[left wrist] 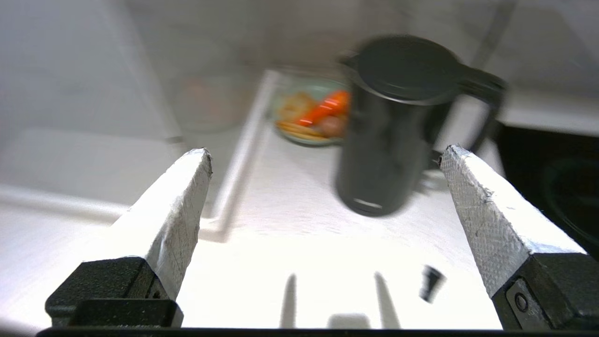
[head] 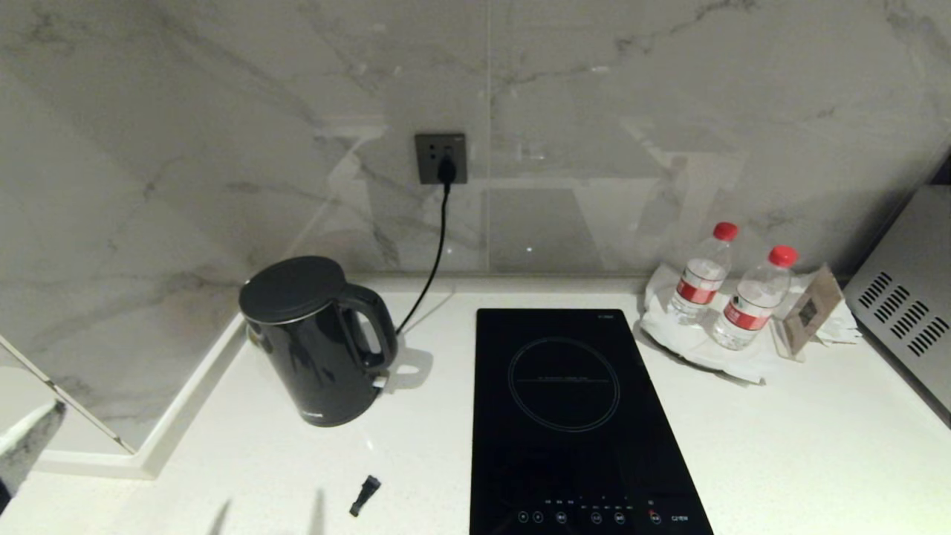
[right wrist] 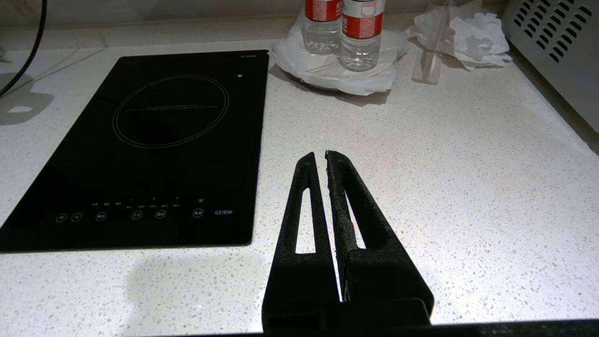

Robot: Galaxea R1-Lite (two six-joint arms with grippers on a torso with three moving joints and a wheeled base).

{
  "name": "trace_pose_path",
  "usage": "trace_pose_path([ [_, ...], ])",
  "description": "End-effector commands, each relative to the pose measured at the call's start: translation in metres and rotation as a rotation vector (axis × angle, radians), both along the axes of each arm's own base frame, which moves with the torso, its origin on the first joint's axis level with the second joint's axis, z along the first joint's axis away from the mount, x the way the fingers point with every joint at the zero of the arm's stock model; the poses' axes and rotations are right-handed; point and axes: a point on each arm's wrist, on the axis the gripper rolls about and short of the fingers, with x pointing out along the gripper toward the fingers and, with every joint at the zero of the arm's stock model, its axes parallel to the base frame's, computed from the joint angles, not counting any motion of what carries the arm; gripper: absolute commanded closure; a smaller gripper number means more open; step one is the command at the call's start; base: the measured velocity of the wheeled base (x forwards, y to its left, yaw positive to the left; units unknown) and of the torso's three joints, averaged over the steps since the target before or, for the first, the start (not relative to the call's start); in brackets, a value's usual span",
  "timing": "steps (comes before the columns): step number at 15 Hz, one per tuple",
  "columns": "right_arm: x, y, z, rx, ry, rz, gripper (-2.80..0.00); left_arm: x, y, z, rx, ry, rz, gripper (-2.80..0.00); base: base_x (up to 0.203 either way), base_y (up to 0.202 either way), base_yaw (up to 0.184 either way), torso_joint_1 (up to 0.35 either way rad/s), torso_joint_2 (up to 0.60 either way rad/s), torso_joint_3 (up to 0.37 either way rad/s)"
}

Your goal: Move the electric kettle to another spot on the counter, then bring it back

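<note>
Nearest, left gripper: white textured fingers spread wide, holding nothing, aimed at the tall glossy black electric kettle, which stands upright at 9 o'clock of the black glass induction hob on the white speckled stone counter. Right gripper: black fingers pressed together, empty, above bare counter at 3 o'clock of the hob.

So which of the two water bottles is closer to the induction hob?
The water bottle on the left, standing further back toward the wall; the other bottle stands beside the small card stand, further from the hob.
</note>
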Motion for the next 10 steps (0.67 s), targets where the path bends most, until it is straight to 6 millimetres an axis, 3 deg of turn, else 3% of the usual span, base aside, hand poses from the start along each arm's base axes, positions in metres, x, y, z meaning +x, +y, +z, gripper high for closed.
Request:
trace_pose_path([
  [1,0.000,0.000,0.000,-0.001,0.002,0.000,0.00,-0.030,0.011,0.002,-0.029,-0.097,0.139,-2.80,0.000,0.000,0.000,0.000,0.00,0.000],
  [4,0.000,0.000,0.000,-0.001,0.002,0.000,0.00,-0.042,0.012,-0.006,-0.009,-0.055,0.292,-2.80,0.000,0.000,0.000,0.000,0.00,0.000],
  [10,0.000,0.000,0.000,-0.001,0.001,0.000,0.00,-0.073,0.008,-0.056,0.105,-0.115,0.181,-2.80,0.000,0.000,0.000,0.000,0.00,0.000],
])
